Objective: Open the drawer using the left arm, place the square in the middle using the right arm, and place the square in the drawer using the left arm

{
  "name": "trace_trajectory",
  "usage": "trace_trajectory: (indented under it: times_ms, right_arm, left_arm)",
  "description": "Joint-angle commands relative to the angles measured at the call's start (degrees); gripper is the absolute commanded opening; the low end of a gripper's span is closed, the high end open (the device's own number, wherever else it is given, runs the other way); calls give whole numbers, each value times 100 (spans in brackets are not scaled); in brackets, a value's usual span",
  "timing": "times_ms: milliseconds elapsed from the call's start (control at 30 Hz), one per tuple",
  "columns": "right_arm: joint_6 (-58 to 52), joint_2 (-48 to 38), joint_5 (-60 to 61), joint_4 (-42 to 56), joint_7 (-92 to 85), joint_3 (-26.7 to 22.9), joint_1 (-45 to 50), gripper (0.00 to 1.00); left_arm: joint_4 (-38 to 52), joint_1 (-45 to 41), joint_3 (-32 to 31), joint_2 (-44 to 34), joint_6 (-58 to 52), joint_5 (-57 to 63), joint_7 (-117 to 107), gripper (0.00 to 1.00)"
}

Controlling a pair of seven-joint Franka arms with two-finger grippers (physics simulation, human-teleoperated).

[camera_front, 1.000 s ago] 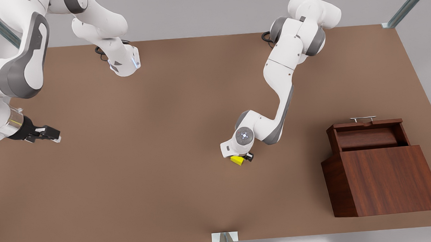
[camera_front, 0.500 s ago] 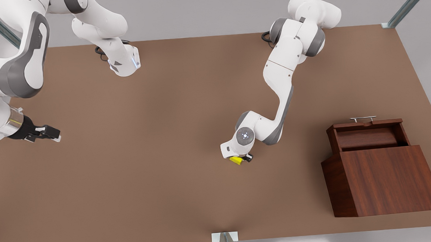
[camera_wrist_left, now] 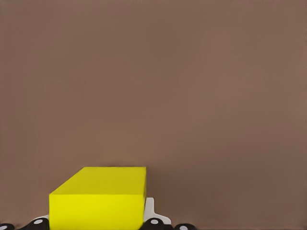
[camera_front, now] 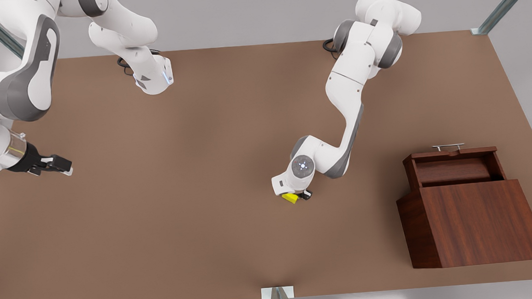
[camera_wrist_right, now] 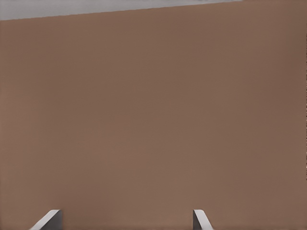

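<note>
Now the left gripper (camera_front: 298, 195) is down near the middle of the table (camera_front: 204, 195), and its fingers are closed on the cube (camera_front: 290, 197). In the left wrist view the cube (camera_wrist_left: 98, 197) sits snug between the fingers (camera_wrist_left: 152, 214), so it looks held and not just touched. It is low, at or just above the table; I cannot tell if it has left the top yet. The grip is probably there so the arm can carry the cube over to the drawer (camera_front: 454, 168). The drawer is pulled out of the cabinet (camera_front: 476, 222), which stands near the table's corner on the front view's right, well apart from the cube. The open tray is bare wood inside, with its silver handle (camera_front: 448, 146) on the far edge. The right gripper (camera_front: 54, 164) waits by the table's edge on the front view's left, far from the cube. Its fingers (camera_wrist_right: 48, 219) are spread wide with nothing between them. I think the drawer step and the middle step are done, and only the carry is left. The table is plain matte brown with no marks. Grey walls and metal posts (camera_front: 508, 0) stand behind it.
</note>
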Motion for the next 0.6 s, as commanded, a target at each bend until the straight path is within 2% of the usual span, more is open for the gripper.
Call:
trace_trajectory:
  times_ms: [0, 333, 467, 567]
  right_arm:
    - [0, -1, -9, 0, -1, -4, -2, 100]
    - [-9, -1, -9, 0, -1, 5, -2, 100]
    - [9, 26, 26, 0, -1, 5, 25, 100]
    - [0, 17, 26, 0, -1, 5, 7, 100]
  left_arm:
    - [0, 0, 0, -49, -3, -53, 3, 70]
    - [-44, 70, 105, -1455, -1760, -36, 56, 72]
    - [-44, 97, 439, -1727, -1980, -44, 134, 72]
    - [-61, 97, 1037, -1868, -2182, -431, 838, 72]
